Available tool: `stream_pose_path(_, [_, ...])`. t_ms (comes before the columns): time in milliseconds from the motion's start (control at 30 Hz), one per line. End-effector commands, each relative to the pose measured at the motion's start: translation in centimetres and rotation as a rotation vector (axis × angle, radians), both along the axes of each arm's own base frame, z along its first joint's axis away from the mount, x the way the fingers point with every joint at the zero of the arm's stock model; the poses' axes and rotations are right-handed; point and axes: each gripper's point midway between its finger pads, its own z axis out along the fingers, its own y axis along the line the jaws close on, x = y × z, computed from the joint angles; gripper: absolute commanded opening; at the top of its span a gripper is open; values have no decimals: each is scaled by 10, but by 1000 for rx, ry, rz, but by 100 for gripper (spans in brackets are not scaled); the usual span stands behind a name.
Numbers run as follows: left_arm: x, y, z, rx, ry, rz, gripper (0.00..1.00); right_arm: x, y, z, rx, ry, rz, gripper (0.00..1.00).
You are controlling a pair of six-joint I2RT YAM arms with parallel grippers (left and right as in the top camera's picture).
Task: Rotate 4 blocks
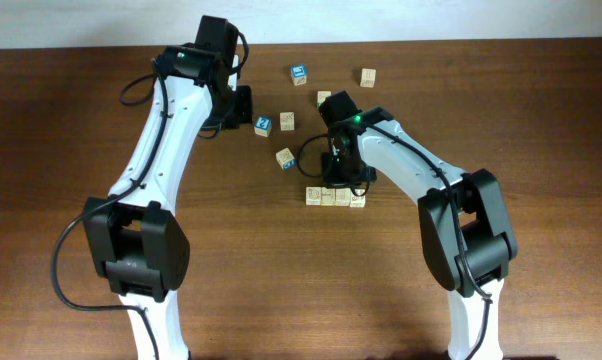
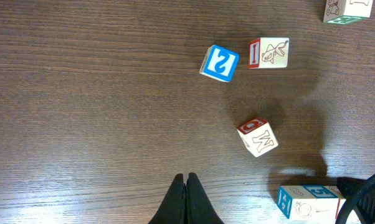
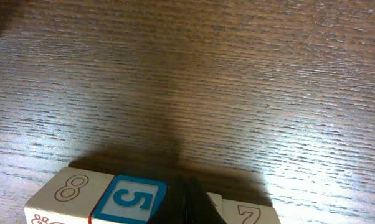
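From where I stand, the four blocks (image 1: 336, 196) sit in a short row on the table (image 1: 541, 120), side against side, just in front of the right arm. The right gripper (image 3: 187, 202) is down at that row with its fingers pressed together and nothing between them. Its tip is at the row's edge, between the 5 block (image 3: 130, 200) and the 7 block (image 3: 250, 214). The block behind the tip is almost wholly hidden. The 8 block (image 3: 69, 190) ends the row on the far side of the 5.

The left gripper (image 2: 186, 199) is also fully closed and empty. It hangs over bare wood well away from the row, near the loose cubes (image 2: 258, 137) scattered further up the table.

As for progress, the row looks tidy and the faces differ, with a blue 5 among pale outlined numbers. Nothing visible tells me which blocks have already been turned. My guess is that the right arm is mid-job, working a closed tip against one block in the row to nudge it round. At least that block, and possibly others, is left to do. No block is lifted or tilted; all four lie flat
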Motion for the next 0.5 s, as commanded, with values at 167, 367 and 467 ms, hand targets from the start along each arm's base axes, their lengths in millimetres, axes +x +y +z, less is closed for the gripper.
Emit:
stream_pose_path(167, [1,-3,7,1,-17,-13,0,30,-10,58,43,-82,-38,28])
stream_pose_path(367, [-16,-24,4,-93,57,-21,0,30,-79,198,242,-145,-11,33])
stream_pose_path(467, [-31,-53,-5,-183,132,-75,0,0,-93,193,477,-18,72,27])
